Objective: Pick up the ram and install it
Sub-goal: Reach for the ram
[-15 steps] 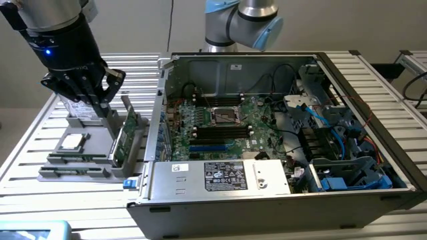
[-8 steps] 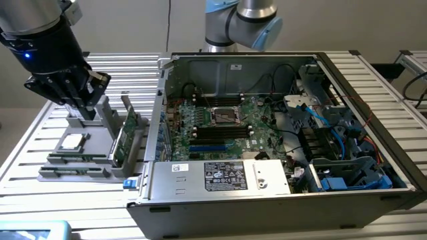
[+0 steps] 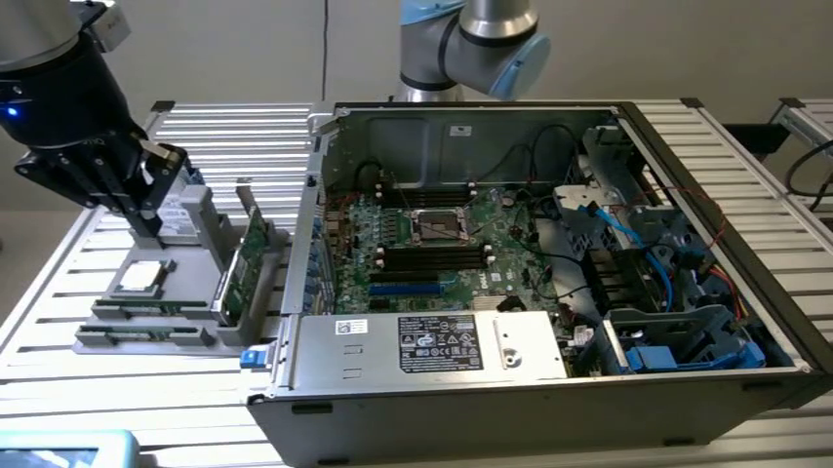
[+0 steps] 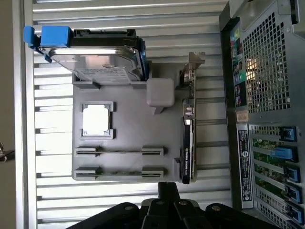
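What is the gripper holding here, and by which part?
Nothing. The gripper is shut and empty, above the gray parts holder.

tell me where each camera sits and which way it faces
exterior view: raised, looking down on the open case and tray; arm and claw show.
wrist view: on the wrist, looking straight down on the tray; claw shows.
shared: tray, case, claw, table.

Overall: bright, even.
Glare: table slats [image 4: 52, 157] beside the computer case [image 4: 267, 71] bleach white.
Shadow: dim inside the case.
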Motion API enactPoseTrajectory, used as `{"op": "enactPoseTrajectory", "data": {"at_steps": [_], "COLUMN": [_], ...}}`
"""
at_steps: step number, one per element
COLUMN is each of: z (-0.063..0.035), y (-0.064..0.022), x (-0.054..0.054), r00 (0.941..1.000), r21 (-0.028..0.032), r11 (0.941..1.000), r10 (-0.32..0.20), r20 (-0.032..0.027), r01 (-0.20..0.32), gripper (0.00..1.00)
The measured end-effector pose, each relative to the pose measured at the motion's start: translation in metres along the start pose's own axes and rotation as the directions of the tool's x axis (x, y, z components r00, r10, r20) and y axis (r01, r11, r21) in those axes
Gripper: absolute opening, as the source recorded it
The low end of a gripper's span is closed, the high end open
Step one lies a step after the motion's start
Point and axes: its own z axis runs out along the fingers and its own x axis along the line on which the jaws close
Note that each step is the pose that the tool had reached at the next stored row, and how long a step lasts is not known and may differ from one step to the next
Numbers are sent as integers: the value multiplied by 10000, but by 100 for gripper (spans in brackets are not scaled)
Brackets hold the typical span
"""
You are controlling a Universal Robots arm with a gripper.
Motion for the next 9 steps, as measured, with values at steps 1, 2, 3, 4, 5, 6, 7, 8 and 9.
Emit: {"op": "enactPoseTrajectory", "data": {"at_steps": [1,2,3,4,5,6,7,8,9], "z": [3,7,10,16,20,24,28,32,36], "y": [-14,-29,-42,-48,-51,-54,-57,-60,-63], "x": [14,28,41,55,71,89,115,146,175], "r00": [10000,10000,10000,10000,10000,10000,10000,10000,10000], "r21": [0,0,0,-1,1,2,3,3,3], "r11": [10000,10000,10000,10000,10000,10000,10000,10000,10000], "r10": [-1,-2,-1,2,2,1,2,3,3], "r20": [-1,-2,-4,-10,-22,-33,-44,-51,-57], "r01": [1,2,1,-2,-2,-1,-2,-3,-3], "gripper": [11,11,11,11,11,11,11,11,11]}}
